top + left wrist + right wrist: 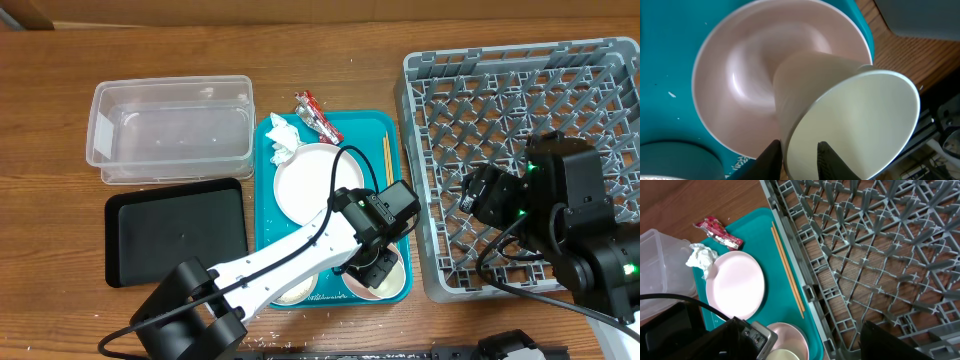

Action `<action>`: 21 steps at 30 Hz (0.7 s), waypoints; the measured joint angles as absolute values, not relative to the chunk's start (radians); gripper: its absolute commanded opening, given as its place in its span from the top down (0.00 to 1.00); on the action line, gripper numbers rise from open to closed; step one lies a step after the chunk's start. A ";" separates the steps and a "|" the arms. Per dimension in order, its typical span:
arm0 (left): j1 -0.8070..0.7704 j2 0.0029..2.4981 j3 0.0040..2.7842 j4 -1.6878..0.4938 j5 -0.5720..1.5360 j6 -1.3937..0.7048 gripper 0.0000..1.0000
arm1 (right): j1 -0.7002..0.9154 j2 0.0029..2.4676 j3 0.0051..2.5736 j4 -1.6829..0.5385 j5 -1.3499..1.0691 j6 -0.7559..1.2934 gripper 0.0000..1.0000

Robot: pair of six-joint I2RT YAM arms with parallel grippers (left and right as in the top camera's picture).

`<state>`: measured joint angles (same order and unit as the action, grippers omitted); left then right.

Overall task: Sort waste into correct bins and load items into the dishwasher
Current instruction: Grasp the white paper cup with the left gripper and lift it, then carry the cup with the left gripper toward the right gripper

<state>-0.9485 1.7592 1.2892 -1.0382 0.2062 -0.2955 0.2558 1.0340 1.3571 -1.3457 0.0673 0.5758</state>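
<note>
Near the bench's front edge, the left end effector (pixel 797 155) pinches the white cup's (pixel 850 125) rim over the pink bowl (pixel 735 75); that thin grip could slip. The right end effector is open and empty.

No text can be read on anything.

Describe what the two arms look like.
The left arm has white link covers, black joints and a black cable along it, ending in a black hand. The right arm is mostly black and blocky, with small green lights and black cables.
</note>
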 measured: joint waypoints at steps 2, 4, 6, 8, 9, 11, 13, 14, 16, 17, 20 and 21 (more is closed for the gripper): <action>-0.941 1.759 1.300 -1.049 0.206 -0.296 0.91 | 0.256 1.034 1.356 -1.345 0.067 0.576 0.20; -0.925 1.759 1.338 -1.081 0.205 -0.303 0.96 | 0.256 1.034 1.353 -1.349 0.067 0.576 0.20; -0.904 1.758 1.393 -1.126 0.195 -0.303 0.96 | 0.256 1.034 1.351 -1.356 0.067 0.576 0.20; -0.871 1.753 1.469 -1.205 0.178 -0.303 0.96 | 0.256 1.034 1.350 -1.365 0.067 0.575 0.20; -0.855 1.748 1.499 -1.230 0.175 -0.303 0.96 | 0.256 1.034 1.350 -1.369 0.067 0.576 0.20; -0.807 1.721 1.567 -1.278 0.168 -0.303 0.96 | 0.256 1.034 1.349 -1.377 0.067 0.576 0.20; -0.744 1.679 1.630 -1.298 0.183 -0.303 0.96 | 0.256 1.034 1.349 -1.379 0.065 0.575 0.21; -0.707 1.655 1.655 -1.295 0.201 -0.303 0.96 | 0.256 1.034 1.349 -1.377 0.060 0.575 0.21; -0.606 1.591 1.692 -1.266 0.291 -0.294 0.96 | 0.256 1.034 1.348 -1.364 0.035 0.560 0.21; -0.548 1.556 1.700 -1.247 0.360 -0.283 0.96 | 0.256 1.034 1.348 -1.352 0.008 0.541 0.21; -0.377 1.485 1.716 -1.217 0.590 -0.244 0.96 | 0.256 1.035 1.347 -1.277 -0.113 0.451 0.21; -0.334 1.475 1.720 -1.217 0.657 -0.229 0.96 | 0.256 1.037 1.347 -1.247 -0.188 0.403 0.21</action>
